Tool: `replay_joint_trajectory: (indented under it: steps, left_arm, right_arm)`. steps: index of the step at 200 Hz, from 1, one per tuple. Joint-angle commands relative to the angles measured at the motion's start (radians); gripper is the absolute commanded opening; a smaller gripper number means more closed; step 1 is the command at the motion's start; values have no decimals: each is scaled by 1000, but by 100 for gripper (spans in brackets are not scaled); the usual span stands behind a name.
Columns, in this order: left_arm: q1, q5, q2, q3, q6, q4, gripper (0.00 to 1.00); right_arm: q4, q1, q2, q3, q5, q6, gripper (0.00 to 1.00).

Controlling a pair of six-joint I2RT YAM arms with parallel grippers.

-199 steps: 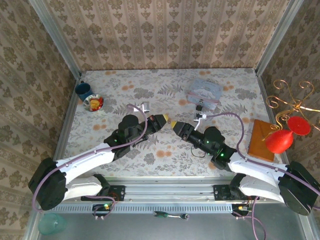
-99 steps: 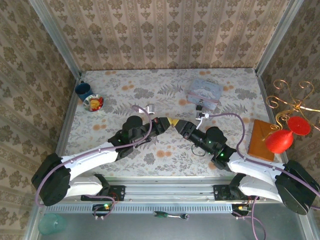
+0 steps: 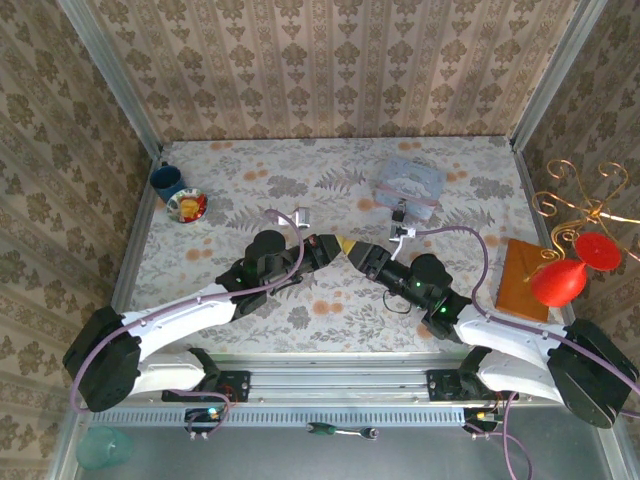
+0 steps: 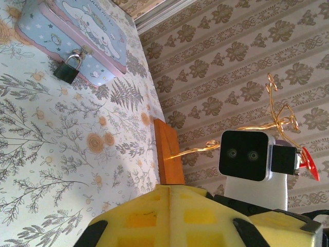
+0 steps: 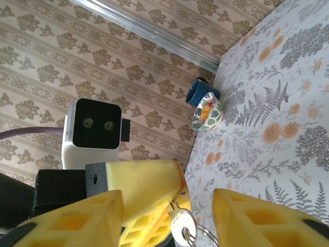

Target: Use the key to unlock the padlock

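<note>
The left gripper has moved slightly rightward. Its tip now meets the right gripper, where a gap stood before.

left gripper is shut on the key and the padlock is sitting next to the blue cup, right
Not quite. The padlock is not by the blue cup; it sits against the edge of the cartoon-lidded box on the far right of the table, as the left wrist view shows. The rest holds: the left gripper is shut on the key.
</note>
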Motion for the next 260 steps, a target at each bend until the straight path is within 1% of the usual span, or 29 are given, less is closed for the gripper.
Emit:
replay_joint_trajectory:
  steps: [1, 29, 60, 105, 123, 172, 209, 260]
  left_arm:
    - [7, 9, -9, 13, -7, 40, 0]
    - [10, 16, -13, 16, -5, 34, 0]
    - [22, 20, -29, 16, 2, 20, 0]
    - [36, 37, -32, 16, -7, 28, 0]
    - [34, 31, -39, 13, -4, 19, 0]
    - [34, 31, -47, -4, -8, 23, 0]
    - [17, 14, -46, -11, 4, 23, 0]
    - [9, -4, -40, -17, 19, 26, 0]
  right_arm:
    - [2, -2, -4, -9, -22, -7, 42]
    - [3, -1, -1, -6, -20, 5, 35]
    - [1, 0, 15, 0, -29, 12, 35]
    - [0, 1, 67, 52, -85, 45, 35]
    - [34, 3, 71, 41, -86, 53, 33]
    - [20, 2, 36, 32, -70, 46, 23]
    - [29, 4, 30, 33, -76, 49, 15]
    - [-12, 5, 12, 39, -64, 46, 1]
